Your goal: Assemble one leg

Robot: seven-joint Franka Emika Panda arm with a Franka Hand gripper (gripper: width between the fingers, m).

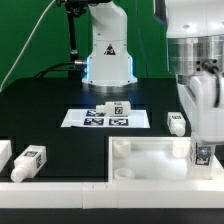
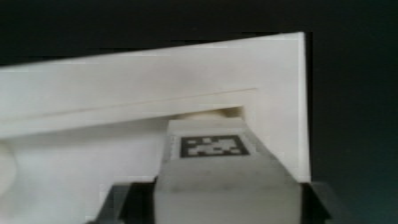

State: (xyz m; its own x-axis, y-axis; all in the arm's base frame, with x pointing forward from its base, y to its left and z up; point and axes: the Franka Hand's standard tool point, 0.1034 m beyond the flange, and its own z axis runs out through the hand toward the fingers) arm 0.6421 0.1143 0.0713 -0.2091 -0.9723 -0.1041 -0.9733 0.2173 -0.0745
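Exterior view shows a black table (image 1: 40, 115) before a green backdrop (image 1: 30, 30), with the marker board (image 1: 105, 118) lying flat near the arm's base (image 1: 108, 55) and a large white tray-like piece (image 1: 150, 160) at the front. Over that piece's corner on the exterior view's right, the gripper (image 1: 203, 155) is clamped on the leg (image 1: 204, 155). Wrist view confirms it: the tagged leg (image 2: 214, 150) sits between the dark fingers (image 2: 125, 200), against the white piece (image 2: 143, 90).

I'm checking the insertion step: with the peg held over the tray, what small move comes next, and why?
Probably a small opening of the claw, to release the leg: the claw grips the leg at the tabletop's corner in the exterior view, though its seating can't be confirmed.
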